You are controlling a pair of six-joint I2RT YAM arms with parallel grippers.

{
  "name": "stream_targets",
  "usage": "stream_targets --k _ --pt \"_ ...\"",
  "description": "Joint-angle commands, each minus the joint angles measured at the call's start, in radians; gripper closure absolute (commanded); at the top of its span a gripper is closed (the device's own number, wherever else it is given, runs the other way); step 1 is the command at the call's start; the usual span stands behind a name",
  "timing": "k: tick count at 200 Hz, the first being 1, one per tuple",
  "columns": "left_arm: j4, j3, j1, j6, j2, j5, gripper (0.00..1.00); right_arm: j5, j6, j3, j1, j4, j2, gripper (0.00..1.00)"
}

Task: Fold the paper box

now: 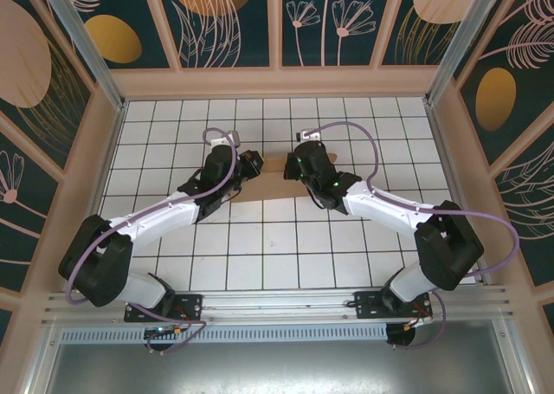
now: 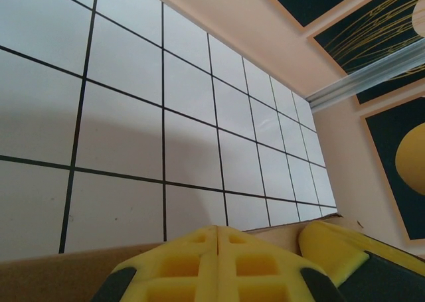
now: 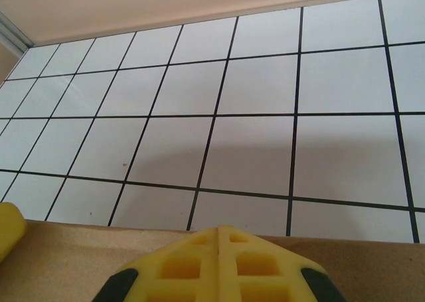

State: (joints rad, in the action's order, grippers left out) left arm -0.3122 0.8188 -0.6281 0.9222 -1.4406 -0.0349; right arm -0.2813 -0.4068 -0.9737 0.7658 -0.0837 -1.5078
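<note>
The paper box (image 1: pixel 270 189) lies mid-table (image 1: pixel 260 255) under my left end effector (image 2: pixel 218 229) and right end effector (image 3: pixel 218 229), both pinched shut, empty — light, stiff board, I judge, best gripped at a flap edge.

Black-jointed white arms (image 1: pixel 164 214), lilac cables (image 1: pixel 346 124), yellow waffle-patterned tool fingers (image 2: pixel 182 263)

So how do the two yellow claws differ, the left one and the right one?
The left gripper reaches from the left, the right gripper from the right. Beside the left gripper the paper box shows as a thin strip; beside the right gripper, as a broad brown face. Both have yellow fingers pressed shut, meeting at the box.
</note>
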Motion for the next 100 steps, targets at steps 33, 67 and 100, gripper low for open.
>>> stream_targets --k 33,67,100 --pt "0.027 -0.035 0.001 -0.004 0.001 -0.025 1.0 0.066 0.03 -0.033 -0.059 0.192 0.105 0.55" --pt "0.066 -0.027 0.002 -0.032 -0.017 -0.017 1.0 0.195 0.027 -0.009 -0.184 0.254 0.165 0.41" --pt "0.065 -0.038 0.003 -0.04 -0.021 0.008 1.0 0.229 0.029 0.038 -0.214 0.246 0.186 0.33"
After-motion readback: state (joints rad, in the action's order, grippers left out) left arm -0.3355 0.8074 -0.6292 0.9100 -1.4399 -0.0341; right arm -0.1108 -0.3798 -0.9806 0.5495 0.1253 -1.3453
